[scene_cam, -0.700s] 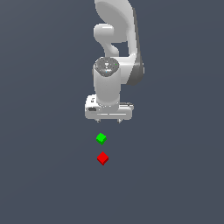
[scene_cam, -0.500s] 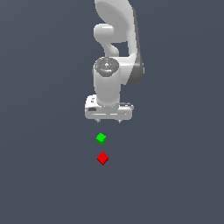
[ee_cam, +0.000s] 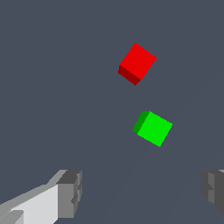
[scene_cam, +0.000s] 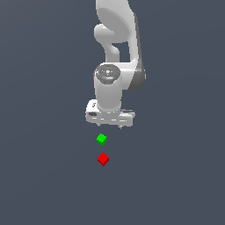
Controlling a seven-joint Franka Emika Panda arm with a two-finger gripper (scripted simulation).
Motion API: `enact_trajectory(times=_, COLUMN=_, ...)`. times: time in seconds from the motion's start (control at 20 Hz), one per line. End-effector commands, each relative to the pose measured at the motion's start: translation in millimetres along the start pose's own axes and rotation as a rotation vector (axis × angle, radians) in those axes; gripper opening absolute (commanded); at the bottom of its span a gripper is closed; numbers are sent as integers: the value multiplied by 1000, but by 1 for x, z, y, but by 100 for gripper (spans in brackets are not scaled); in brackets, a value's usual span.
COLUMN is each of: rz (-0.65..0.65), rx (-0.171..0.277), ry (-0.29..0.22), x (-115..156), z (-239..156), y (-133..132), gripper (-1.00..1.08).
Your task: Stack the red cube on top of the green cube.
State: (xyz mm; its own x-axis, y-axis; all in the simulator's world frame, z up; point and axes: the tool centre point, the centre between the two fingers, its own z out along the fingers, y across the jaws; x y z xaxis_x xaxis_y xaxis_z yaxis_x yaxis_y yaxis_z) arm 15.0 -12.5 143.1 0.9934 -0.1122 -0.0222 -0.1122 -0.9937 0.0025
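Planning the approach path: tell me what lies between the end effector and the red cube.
The green cube sits between the end effector and the red cube, clearest in the exterior view.

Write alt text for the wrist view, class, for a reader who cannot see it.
A small red cube and a small green cube sit apart on a plain dark grey floor, neither touching the other. The open gripper shows at the picture's edge, its two grey fingertips spread wide and holding nothing.
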Motion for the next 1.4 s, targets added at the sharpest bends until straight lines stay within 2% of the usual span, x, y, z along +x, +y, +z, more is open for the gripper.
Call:
enact_trajectory(times=0.0, rz=42, rx=0, ry=1, x=8, z=5, y=-2, gripper=100)
enact_trajectory(times=0.85, rz=461, rx=6, ry=16, x=91, z=53, y=5, gripper=100)
enact_trajectory(times=1.35, rz=597, rx=9, ry=20, x=117, z=68, y=16, gripper=100)
